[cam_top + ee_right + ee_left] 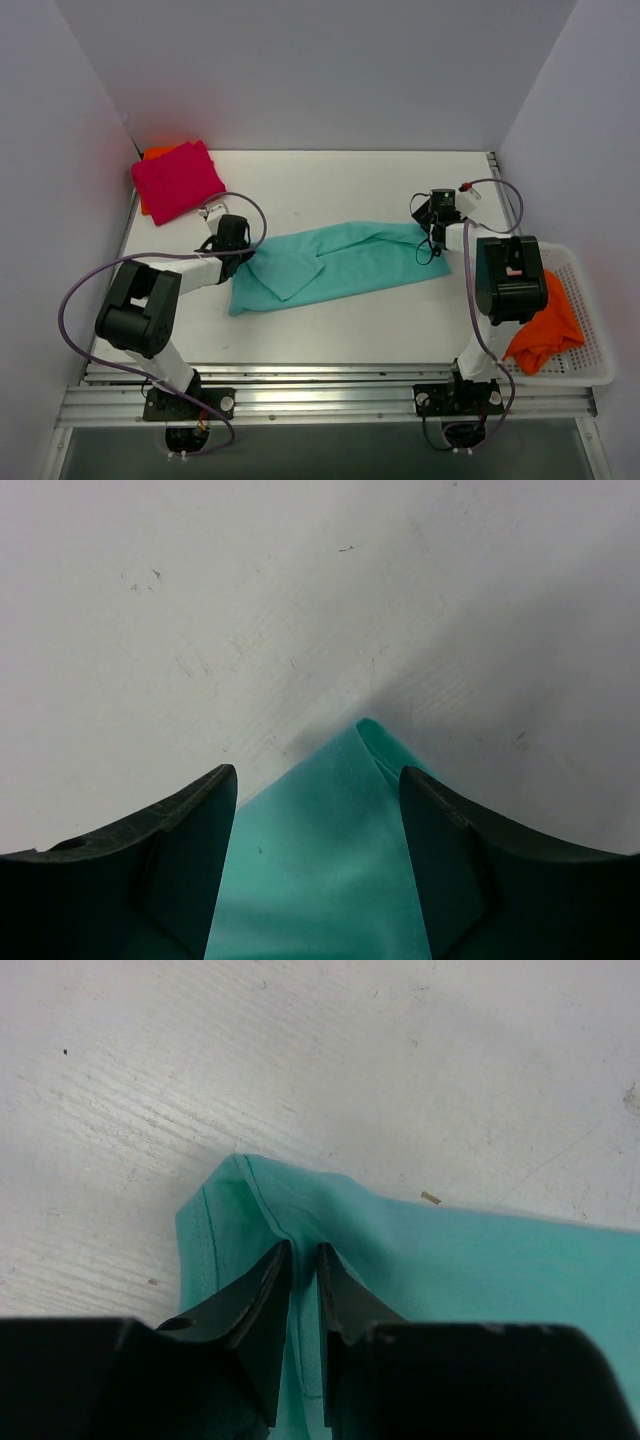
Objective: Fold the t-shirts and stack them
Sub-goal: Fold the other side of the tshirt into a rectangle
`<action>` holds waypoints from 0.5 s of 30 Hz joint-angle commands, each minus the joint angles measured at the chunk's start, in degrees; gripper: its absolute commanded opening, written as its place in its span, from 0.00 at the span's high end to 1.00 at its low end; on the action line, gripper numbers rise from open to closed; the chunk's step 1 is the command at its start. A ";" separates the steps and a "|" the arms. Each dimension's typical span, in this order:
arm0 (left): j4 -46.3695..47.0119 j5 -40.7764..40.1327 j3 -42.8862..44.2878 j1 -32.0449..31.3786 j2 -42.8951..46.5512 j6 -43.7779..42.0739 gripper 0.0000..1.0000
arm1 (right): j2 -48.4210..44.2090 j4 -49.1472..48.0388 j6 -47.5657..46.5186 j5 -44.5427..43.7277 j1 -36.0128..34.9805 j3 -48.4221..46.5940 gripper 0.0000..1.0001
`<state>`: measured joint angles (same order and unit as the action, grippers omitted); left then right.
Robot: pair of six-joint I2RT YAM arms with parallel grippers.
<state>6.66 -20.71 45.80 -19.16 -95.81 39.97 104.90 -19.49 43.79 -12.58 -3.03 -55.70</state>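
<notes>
Scuffed white table [350, 190] bears a long, soft teal t-shirt [352, 262].

Soft, even white light fills the overhead view. The table [350, 330] around the teal t-shirt [350, 260] is bright without glare, and shadows are faint, just a thin dark line under the shirt's near hem. The walls [300, 70] behind the shirt look lilac, with a reddish glow left of it near the magenta t-shirt [178, 180]. In the wrist views the shirt's stitching and the table grain beyond it are fairly sharp, while the left gripper [303, 1246] and right gripper [315, 772] — nearest the lens — are dark, soft and almost featureless. A grey shadow spreads right of the shirt's corner in the right wrist view.
</notes>
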 commanded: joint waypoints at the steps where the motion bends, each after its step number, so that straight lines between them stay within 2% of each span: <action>1: 2.49 0.23 2.71 0.61 -0.69 -0.59 0.75 | 1.18 0.76 -0.81 0.19 0.30 -3.18 0.38; 6: 2.40 0.49 3.33 1.14 -1.57 -0.68 0.76 | 6.27 0.15 -0.81 1.33 0.39 -5.38 0.41; 9: 2.40 0.49 3.42 1.31 -1.92 -0.85 0.78 | 8.56 -0.46 -0.99 1.94 0.39 -6.35 0.48; 12: 2.75 0.84 3.51 1.75 -2.45 -0.85 0.81 | 8.56 -1.08 -1.16 2.73 0.65 -6.70 0.60; 14: 2.75 1.02 3.68 1.93 -2.89 -0.77 0.82 | 8.56 -1.43 -1.25 2.82 0.74 -6.70 0.73; 15: 2.92 1.20 3.68 1.93 -2.89 -0.77 0.82 | 8.65 -1.52 -1.25 2.91 0.74 -6.61 0.85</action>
<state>6.76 -20.36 47.16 -17.76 -98.00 39.75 112.51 -22.04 42.92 -10.63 -2.66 -61.63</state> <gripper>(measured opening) 0.183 0.230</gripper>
